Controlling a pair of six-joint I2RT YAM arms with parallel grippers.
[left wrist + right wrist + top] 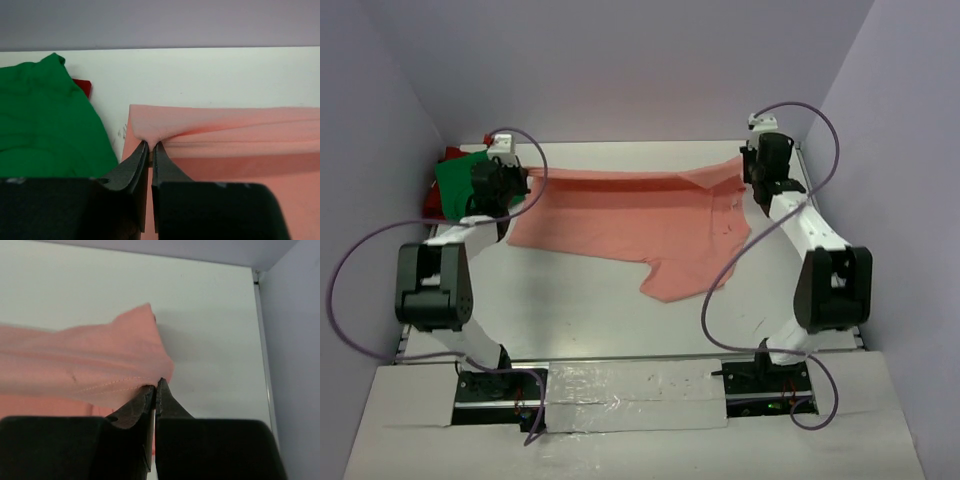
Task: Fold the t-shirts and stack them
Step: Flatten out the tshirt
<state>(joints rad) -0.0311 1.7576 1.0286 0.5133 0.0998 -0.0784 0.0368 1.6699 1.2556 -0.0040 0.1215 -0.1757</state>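
The salmon-pink t-shirt hangs stretched between both arms at the back of the table, its lower part draped on the surface with a sleeve pointing toward me. My left gripper is shut on its left edge; the cloth puckers at the fingertips. My right gripper is shut on its right hem, pinched between its fingertips. The green t-shirt lies folded at the far left, with the red t-shirt peeking from beneath it.
Purple walls enclose the white table on three sides. A metal rail runs along the right table edge. Cables loop beside both arms. Taped sheeting covers the near edge between the arm bases.
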